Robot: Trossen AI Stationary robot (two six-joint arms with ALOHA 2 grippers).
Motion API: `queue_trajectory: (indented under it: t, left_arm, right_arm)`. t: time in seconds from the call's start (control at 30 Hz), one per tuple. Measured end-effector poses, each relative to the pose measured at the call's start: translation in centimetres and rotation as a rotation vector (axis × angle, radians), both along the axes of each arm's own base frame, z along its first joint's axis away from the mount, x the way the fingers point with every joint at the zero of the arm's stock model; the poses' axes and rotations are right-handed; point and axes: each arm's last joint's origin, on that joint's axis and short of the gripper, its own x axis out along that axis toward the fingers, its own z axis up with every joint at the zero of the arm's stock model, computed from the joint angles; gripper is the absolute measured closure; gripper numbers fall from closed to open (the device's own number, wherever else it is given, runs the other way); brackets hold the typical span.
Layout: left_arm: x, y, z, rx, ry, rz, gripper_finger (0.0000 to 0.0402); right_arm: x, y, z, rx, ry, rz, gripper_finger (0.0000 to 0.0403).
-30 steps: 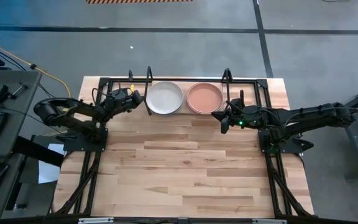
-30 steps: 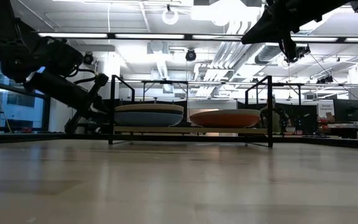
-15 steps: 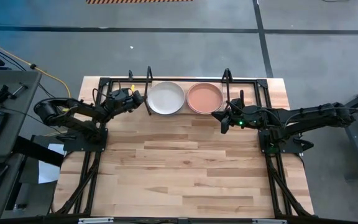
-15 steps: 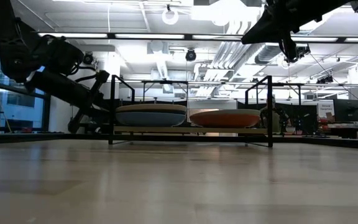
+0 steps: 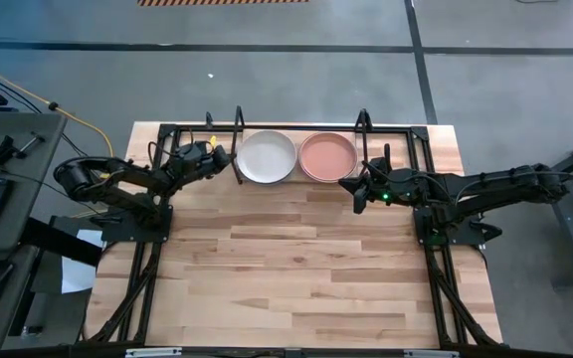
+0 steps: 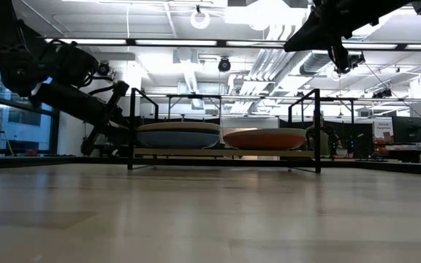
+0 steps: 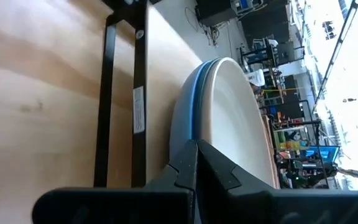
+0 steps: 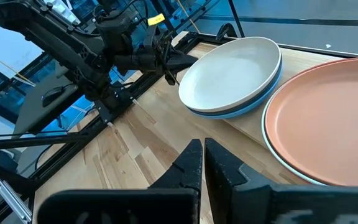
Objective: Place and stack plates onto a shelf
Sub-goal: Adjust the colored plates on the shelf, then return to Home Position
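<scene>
Looking straight down, the high view lists a small light-wood shelf in a thin black metal frame (image 5: 296,179) at the far edge of the butcher-block tabletop (image 5: 296,268), carrying a round matte cream plate (image 5: 265,157) and a round terracotta pink plate (image 5: 327,157) side by side. The left gripper (image 5: 229,159) sits just beside the cream plate's rim; the right gripper (image 5: 351,185) sits just beside the pink plate's near edge. Low view: both plate stacks rest level on the shelf board (image 6: 225,153), the right arm hanging above. Left wrist view: fingers (image 7: 194,165) pressed together, empty, their tips close to the cream plate (image 7: 235,118), which lies on a blue plate (image 7: 194,102). Right wrist view: fingers (image 8: 194,163) likewise closed on nothing, the pink plate (image 8: 328,124) ahead, atop a pale mint one (image 8: 267,134).
</scene>
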Motion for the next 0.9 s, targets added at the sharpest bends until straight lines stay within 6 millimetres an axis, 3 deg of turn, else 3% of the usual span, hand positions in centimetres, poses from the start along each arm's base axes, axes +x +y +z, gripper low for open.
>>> queue_trajectory:
  t: [0.37,0.9]
  left_arm:
    - [-2.3,1.8,2.3,0.152,-0.035,0.032,0.0401]
    - [-4.4,1.6,6.4,0.373,-0.147,0.158,0.0401]
  right_arm:
    - [-0.1,0.0,0.1,0.000,-0.004,0.000,0.0403]
    - [-0.1,-0.2,0.1,-0.020,-0.005,-0.055,0.0403]
